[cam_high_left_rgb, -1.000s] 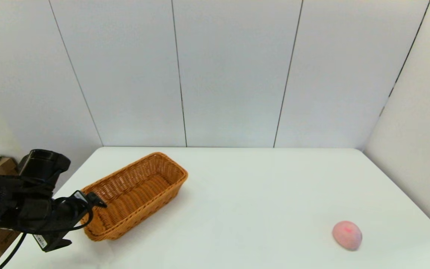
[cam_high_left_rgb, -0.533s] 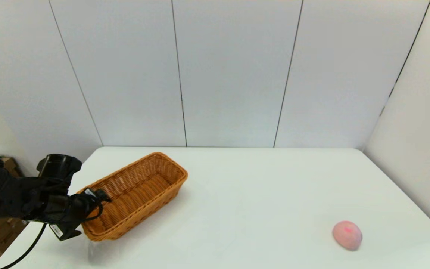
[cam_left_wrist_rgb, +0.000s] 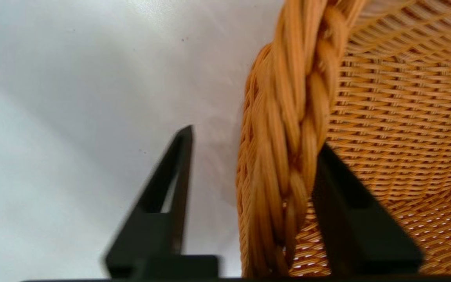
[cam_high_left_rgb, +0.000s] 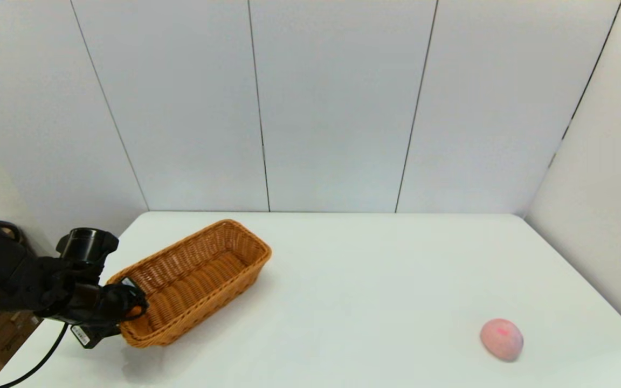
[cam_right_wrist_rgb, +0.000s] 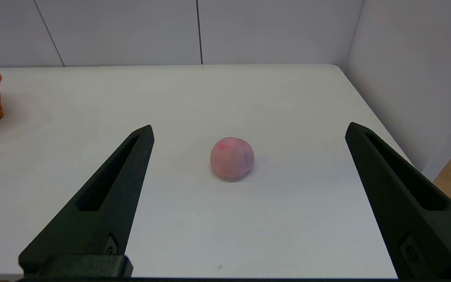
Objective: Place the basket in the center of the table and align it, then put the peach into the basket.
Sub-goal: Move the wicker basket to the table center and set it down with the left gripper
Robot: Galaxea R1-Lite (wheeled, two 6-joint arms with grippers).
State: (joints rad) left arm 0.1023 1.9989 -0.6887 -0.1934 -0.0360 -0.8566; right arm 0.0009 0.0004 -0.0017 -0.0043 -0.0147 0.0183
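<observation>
The left gripper [cam_left_wrist_rgb: 249, 196] straddles the near-end rim of the basket [cam_high_left_rgb: 192, 280], fingers apart, not clamped; the basket's long axis extends away from it toward table centre; the right gripper [cam_right_wrist_rgb: 249, 196] is open.

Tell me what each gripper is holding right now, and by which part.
Nothing is clamped yet. The left gripper straddles the basket at its near-end braided rim, one finger inside, one outside with a gap. The right gripper is open, short of the peach.
</observation>
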